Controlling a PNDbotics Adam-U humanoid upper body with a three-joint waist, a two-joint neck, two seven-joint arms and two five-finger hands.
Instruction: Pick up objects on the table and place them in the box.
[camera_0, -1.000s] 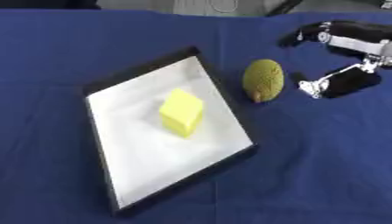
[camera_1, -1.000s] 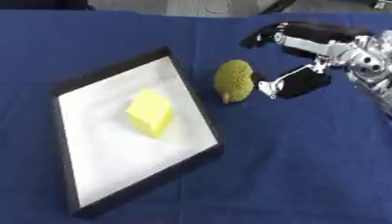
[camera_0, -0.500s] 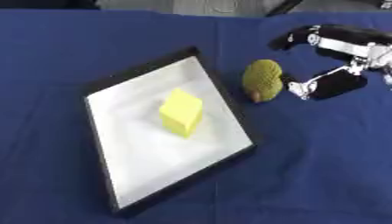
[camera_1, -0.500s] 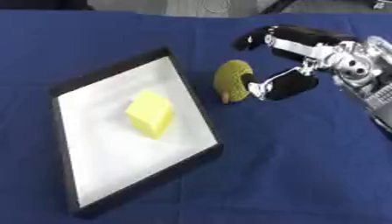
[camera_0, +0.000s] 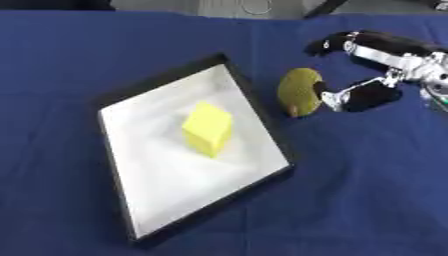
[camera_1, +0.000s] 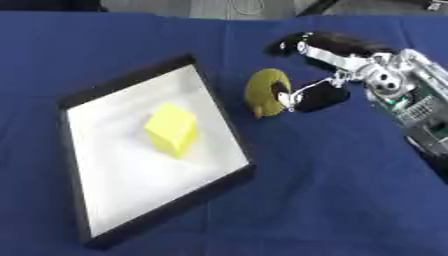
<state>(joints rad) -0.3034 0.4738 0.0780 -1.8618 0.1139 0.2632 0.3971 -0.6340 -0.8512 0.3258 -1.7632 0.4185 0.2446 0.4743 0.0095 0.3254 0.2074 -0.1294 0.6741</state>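
Left eye view: a shallow box (camera_0: 262, 115) with a black rim and a white floor lies askew on the table, one corner pointing toward 12 o'clock. Inside it sits a single yellow block (camera_0: 208, 128), roughly cube-shaped, resting on the white floor a little above the middle and clear of all four walls. Nothing else is in the box.

No label, brand or writing can be read on the box, the block or the hand.

At about 2 o'clock from the box, just beside its upper right wall but not touching it, an olive-green rounded object (camera_0: 299, 92) stands on the cloth outside the box. The right hand (camera_1: 350, 70) reaches in from the right edge. Its fingers (camera_1: 324, 42) arch over at 1 o'clock of the green object, and its thumb (camera_1: 315, 95) lies low at the object's 3 o'clock side, with the tip at or against the object's flank; whether it actually touches I cannot tell. The hand stands wide, with the fingers and thumb well apart, and it grips nothing. The left hand shows in neither view.

The table is covered by a dark blue cloth (camera_0: 96, 45) with soft creases. Along the far edge, at 12 o'clock, a strip of pale floor and some dark shapes show, too indistinct to identify.
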